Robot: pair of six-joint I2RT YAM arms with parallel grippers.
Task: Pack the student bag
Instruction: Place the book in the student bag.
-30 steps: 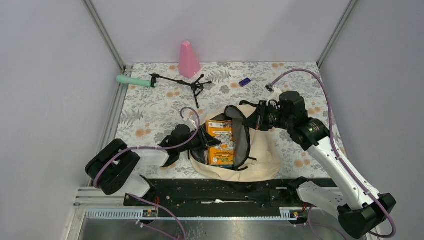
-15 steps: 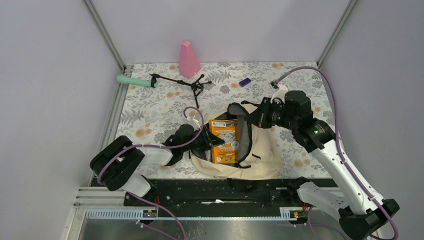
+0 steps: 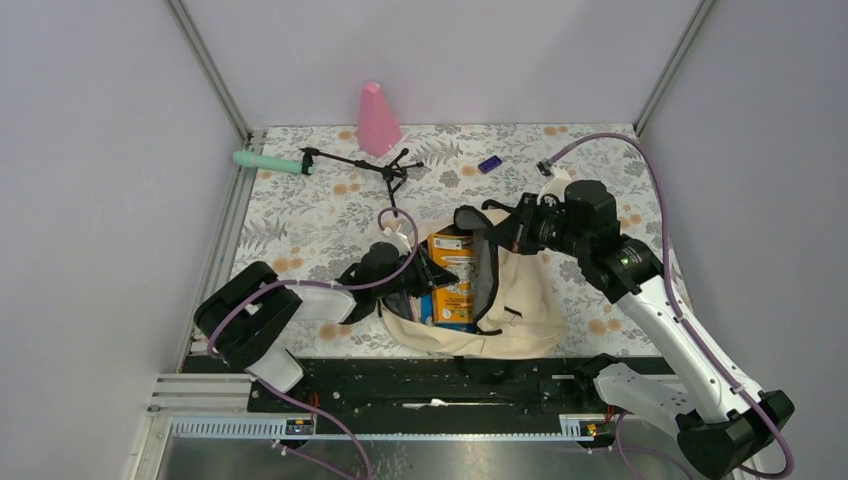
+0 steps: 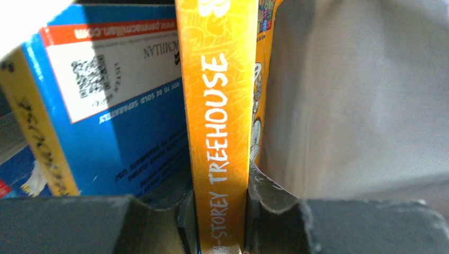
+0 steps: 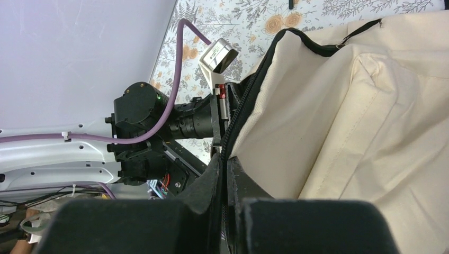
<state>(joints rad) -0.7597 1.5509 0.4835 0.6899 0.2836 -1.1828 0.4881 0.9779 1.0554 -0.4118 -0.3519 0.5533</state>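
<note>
The cream student bag (image 3: 525, 300) lies open near the table's front edge, its dark-lined mouth facing left. My left gripper (image 3: 432, 277) reaches into that mouth and is shut on the spine of an orange book (image 4: 219, 121), which stands partly inside the bag (image 4: 360, 95). A blue book (image 4: 114, 100) sits beside it on the left. My right gripper (image 3: 508, 233) is shut on the bag's black zipper edge (image 5: 233, 129) and holds the upper flap up. In the right wrist view the cream fabric (image 5: 365, 106) fills the right side and the left arm's wrist (image 5: 153, 121) shows on the left.
At the back of the floral table (image 3: 300, 225) stand a pink cone (image 3: 377, 120), a black mini tripod (image 3: 375, 168) with a green handle (image 3: 268, 161), and a small blue item (image 3: 489, 164). Grey walls close in the left, right and back sides.
The left gripper has pushed the orange book slightly rightward in the bag. The right gripper has shifted slightly while holding the zipper edge up.
</note>
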